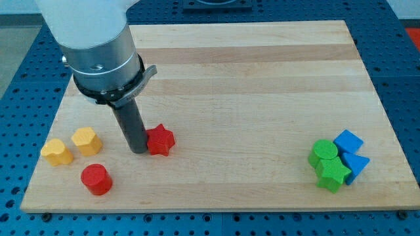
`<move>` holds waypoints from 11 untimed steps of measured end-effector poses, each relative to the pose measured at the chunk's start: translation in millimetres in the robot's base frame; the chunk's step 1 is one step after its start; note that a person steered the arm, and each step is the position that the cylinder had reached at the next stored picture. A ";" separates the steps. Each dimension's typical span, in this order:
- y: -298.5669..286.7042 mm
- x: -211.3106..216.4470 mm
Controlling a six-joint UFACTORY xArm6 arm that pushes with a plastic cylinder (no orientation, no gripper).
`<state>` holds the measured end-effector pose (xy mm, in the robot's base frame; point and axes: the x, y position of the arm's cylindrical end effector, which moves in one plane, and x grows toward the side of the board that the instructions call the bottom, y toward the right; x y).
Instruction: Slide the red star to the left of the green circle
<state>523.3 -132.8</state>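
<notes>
The red star lies on the wooden board at the lower left of centre. My tip stands right against the star's left side, touching or nearly touching it. The green circle sits far off at the view's lower right, in a tight cluster with other blocks. A wide stretch of board separates the star from the green circle.
A green star lies just below the green circle, with a blue cube and a blue triangle to their right. Two yellow blocks and a red cylinder lie at the lower left near the board's edge.
</notes>
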 end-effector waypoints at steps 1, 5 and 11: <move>66.6 -7.1; 57.0 -28.8; 59.4 9.7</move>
<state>533.0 -73.4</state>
